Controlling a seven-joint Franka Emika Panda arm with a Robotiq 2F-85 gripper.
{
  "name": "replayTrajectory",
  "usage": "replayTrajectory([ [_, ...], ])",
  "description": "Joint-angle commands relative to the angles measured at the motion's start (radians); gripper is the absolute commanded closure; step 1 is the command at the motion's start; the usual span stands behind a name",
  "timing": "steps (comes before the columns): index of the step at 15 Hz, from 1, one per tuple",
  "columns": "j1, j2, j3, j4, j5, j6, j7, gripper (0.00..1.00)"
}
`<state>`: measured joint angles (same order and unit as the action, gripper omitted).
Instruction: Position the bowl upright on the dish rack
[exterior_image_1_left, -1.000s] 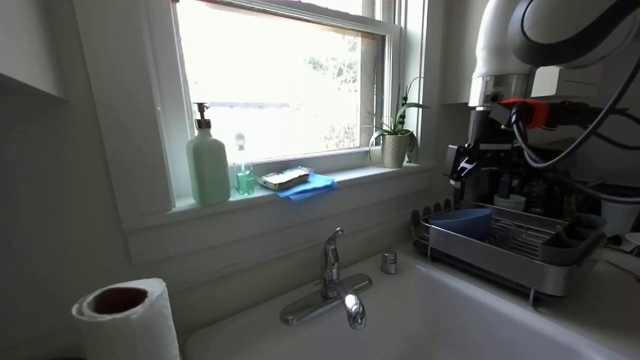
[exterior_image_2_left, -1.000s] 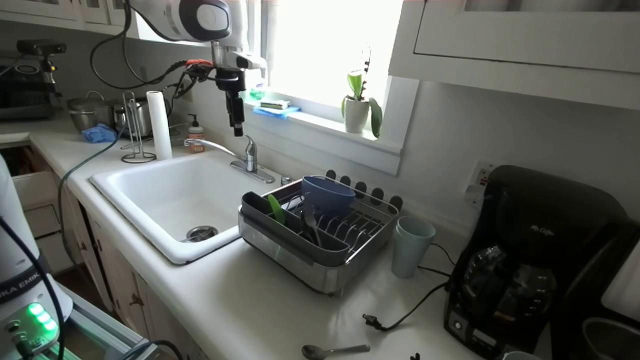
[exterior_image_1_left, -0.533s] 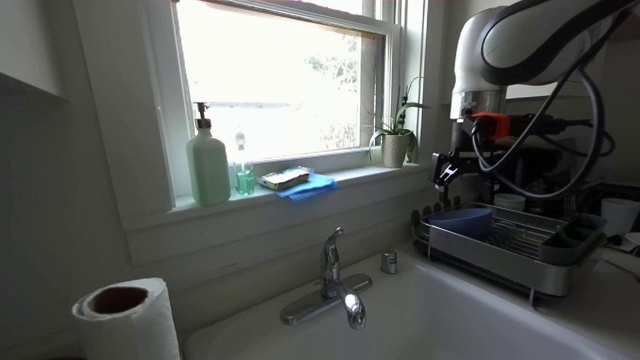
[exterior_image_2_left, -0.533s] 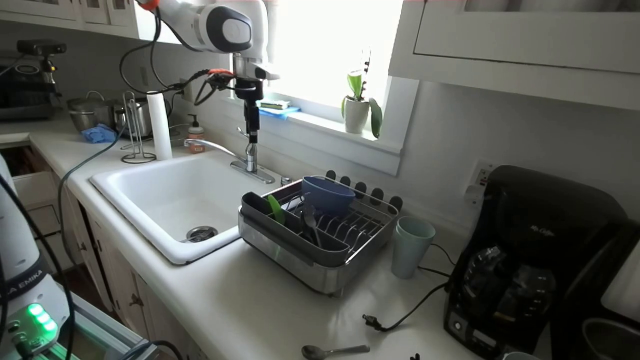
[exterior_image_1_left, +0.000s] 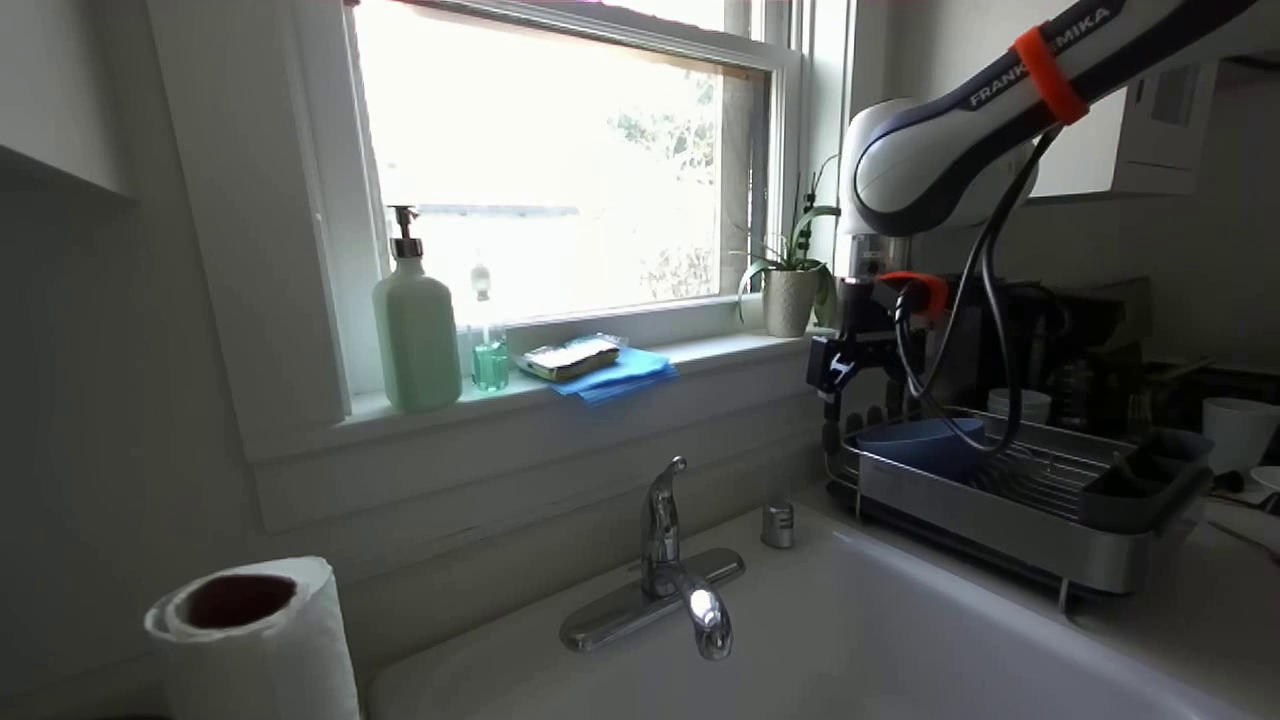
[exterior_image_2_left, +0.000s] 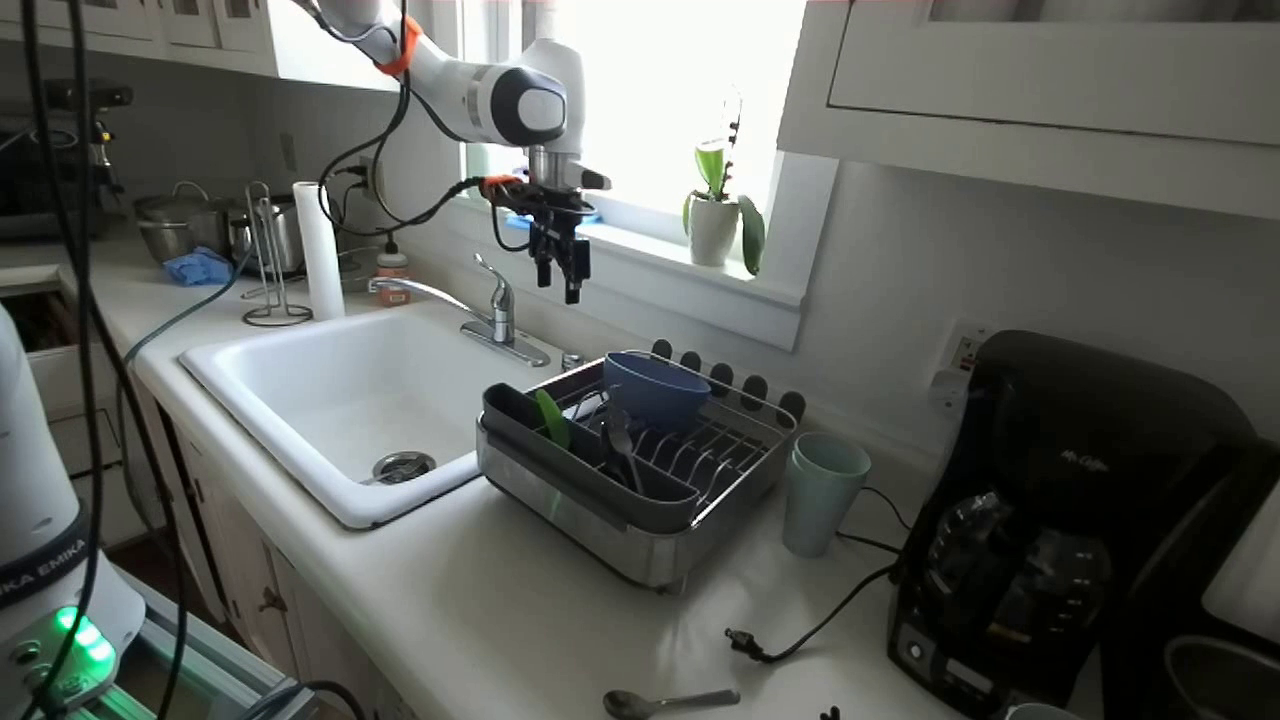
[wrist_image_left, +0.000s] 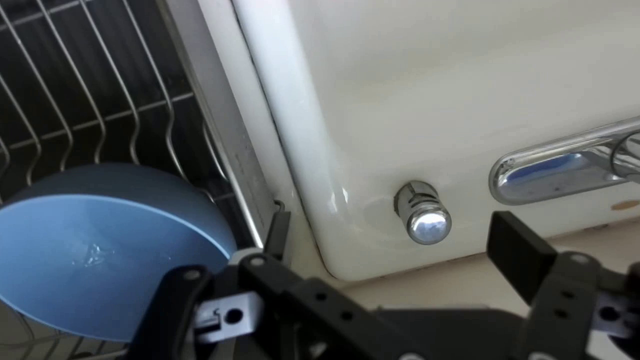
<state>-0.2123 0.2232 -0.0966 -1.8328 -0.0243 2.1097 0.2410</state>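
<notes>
The plain blue bowl (exterior_image_1_left: 918, 447) sits tilted in the dish rack (exterior_image_1_left: 1000, 515), at the corner by the wall and sink. It also shows in an exterior view (exterior_image_2_left: 655, 392) and at the left of the wrist view (wrist_image_left: 110, 260), its opening tipped to one side. The silver rack with its dark caddy shows in both exterior views (exterior_image_2_left: 580, 540); part of its wall is in the wrist view (wrist_image_left: 212, 117). My gripper (wrist_image_left: 398, 245) is open and empty, fingers wide apart and pointing down. In an exterior view the gripper (exterior_image_2_left: 558, 280) hangs above and to the sink side of the bowl, apart from it.
The faucet (exterior_image_2_left: 500, 310) and a chrome cap (wrist_image_left: 422, 212) stand behind the white sink (exterior_image_2_left: 330, 500). The window sill holds a potted plant (exterior_image_2_left: 712, 230). Cups (exterior_image_2_left: 825, 490) and a coffee maker (exterior_image_2_left: 1090, 480) stand beyond the rack. A spoon (exterior_image_2_left: 670, 703) lies on the counter.
The arm has moved across from above the sink toward the rack and lower, and the gripper has turned. The bowl and rack have not moved.
</notes>
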Motion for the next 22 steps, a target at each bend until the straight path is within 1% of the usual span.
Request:
replayTrajectory([
  [1, 0.005, 0.105, -0.03, 0.137, -0.008, -0.028, -0.139, 0.0],
  [2, -0.003, 0.125, -0.03, 0.174, 0.041, -0.059, -0.133, 0.0],
  [3, 0.016, 0.071, -0.038, 0.082, 0.012, -0.008, -0.099, 0.0],
  [4, 0.015, 0.085, -0.041, 0.097, 0.014, -0.01, -0.102, 0.0],
  [7, 0.017, 0.087, -0.042, 0.095, 0.014, -0.009, -0.102, 0.0],
  [9, 0.005, 0.119, -0.04, 0.132, 0.005, -0.011, -0.178, 0.0],
  [12, -0.032, 0.165, -0.038, 0.176, 0.008, 0.011, -0.371, 0.0],
  [13, -0.051, 0.178, -0.033, 0.188, 0.027, 0.013, -0.446, 0.0],
  [15, -0.08, 0.206, -0.028, 0.212, 0.034, 0.009, -0.555, 0.0],
  [17, -0.108, 0.233, -0.024, 0.244, 0.038, -0.02, -0.647, 0.0],
  [21, -0.155, 0.28, -0.017, 0.31, 0.045, -0.107, -0.775, 0.0],
  [22, -0.165, 0.291, -0.013, 0.324, 0.052, -0.133, -0.804, 0.04],
])
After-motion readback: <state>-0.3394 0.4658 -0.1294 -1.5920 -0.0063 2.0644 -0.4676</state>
